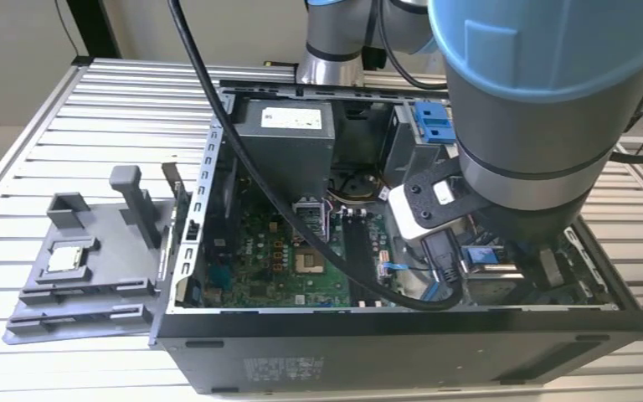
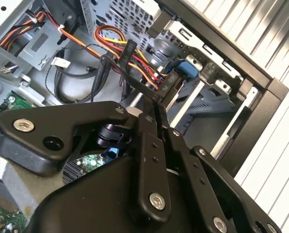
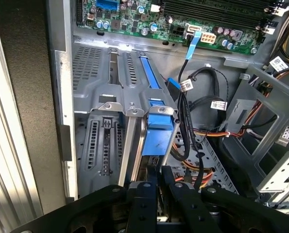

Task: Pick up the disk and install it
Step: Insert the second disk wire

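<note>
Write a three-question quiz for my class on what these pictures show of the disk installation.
1. True or false: the computer case lies on the slatted table with its open side up.
2. In the exterior view, the arm reaches: A) down into the case; B) onto the table beside the case; C) upward, clear of the case.
3. In the first wrist view, what colour is the frame of the disk standing in the drive cage just ahead of the gripper?
Key: 1 true; 2 A; 3 blue.
</note>
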Controlling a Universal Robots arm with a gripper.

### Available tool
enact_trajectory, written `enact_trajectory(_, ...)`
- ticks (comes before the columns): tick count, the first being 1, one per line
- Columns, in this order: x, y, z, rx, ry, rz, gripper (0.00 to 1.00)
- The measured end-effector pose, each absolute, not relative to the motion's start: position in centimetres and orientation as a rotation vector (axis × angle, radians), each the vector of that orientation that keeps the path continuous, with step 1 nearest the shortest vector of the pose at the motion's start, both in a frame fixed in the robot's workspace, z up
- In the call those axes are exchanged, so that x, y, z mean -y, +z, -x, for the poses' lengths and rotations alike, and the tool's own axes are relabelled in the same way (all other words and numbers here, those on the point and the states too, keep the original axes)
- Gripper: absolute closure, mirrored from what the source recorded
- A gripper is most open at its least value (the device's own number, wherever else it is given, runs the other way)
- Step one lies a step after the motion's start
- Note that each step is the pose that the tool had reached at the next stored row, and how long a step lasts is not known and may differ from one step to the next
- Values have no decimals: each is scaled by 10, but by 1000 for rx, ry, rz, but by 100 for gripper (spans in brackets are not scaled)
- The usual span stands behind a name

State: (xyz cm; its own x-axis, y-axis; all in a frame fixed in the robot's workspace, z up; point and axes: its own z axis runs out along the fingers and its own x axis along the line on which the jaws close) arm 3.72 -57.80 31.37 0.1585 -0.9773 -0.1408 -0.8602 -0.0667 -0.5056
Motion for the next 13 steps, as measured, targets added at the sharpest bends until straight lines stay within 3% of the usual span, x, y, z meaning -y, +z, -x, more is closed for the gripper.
enact_trajectory(13,578,313,-42,-1749,-331,1962,100)
